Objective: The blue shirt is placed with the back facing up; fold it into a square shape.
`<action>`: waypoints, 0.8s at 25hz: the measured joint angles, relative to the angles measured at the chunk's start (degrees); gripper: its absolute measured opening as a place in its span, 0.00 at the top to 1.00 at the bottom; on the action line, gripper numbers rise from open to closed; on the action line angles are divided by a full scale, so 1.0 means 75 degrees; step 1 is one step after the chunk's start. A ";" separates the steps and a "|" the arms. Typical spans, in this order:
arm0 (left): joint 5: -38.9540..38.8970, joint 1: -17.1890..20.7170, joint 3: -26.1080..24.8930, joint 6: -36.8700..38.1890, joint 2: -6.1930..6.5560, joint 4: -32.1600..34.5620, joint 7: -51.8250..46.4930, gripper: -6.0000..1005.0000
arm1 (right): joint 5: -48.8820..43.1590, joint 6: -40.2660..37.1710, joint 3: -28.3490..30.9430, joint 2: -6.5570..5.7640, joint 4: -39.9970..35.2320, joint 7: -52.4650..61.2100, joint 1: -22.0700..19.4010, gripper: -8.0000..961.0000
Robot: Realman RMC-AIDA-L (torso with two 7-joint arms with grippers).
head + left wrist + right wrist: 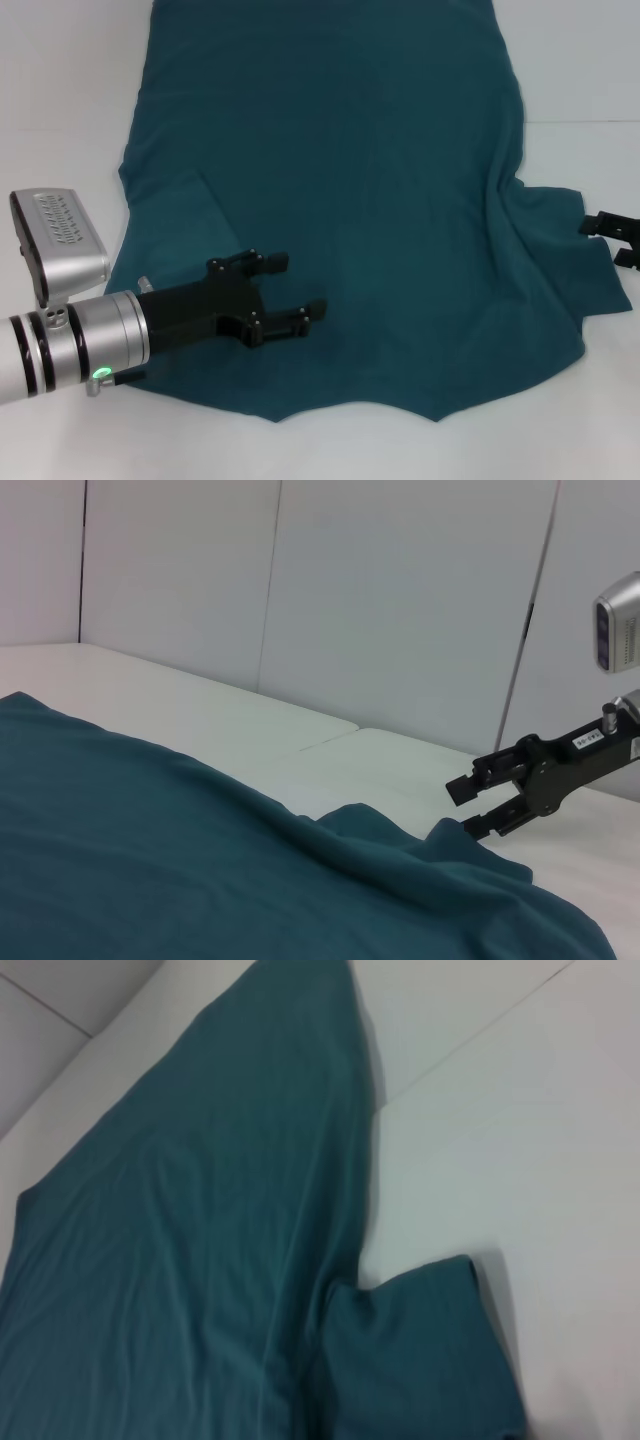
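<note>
The blue shirt (350,180) lies spread on the white table (60,100), plain side up and reaching out of view at the far end. Its right sleeve (560,260) is rumpled and spread outward. My left gripper (295,288) is open, just above the shirt's near left part. My right gripper (615,240) is at the right sleeve's outer edge. In the left wrist view, the right gripper (475,805) shows open, just above the sleeve (470,850). The right wrist view shows the shirt (200,1260) and sleeve (420,1350), no fingers.
White table surface surrounds the shirt on the left, right and near side (400,450). A seam between table panels (470,1050) runs out from the shirt's side. White wall panels (400,600) stand behind the table.
</note>
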 joint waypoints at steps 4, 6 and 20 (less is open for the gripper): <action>0.0000 0.0000 -0.0003 0.0000 0.0000 0.0000 0.0000 0.15 | -0.0011 0.0185 -0.0012 0.0017 0.0191 -0.0148 0.0102 0.12; -0.0003 -0.0003 -0.0010 0.0000 0.0000 0.0000 0.0000 0.15 | -0.0015 0.0249 -0.0012 0.0029 0.0246 -0.0219 0.0133 0.13; -0.0013 -0.0059 -0.0001 -0.0012 0.0000 0.0004 -0.0012 0.15 | 0.0047 0.0004 0.0064 0.0136 0.0350 -0.0464 0.0113 0.16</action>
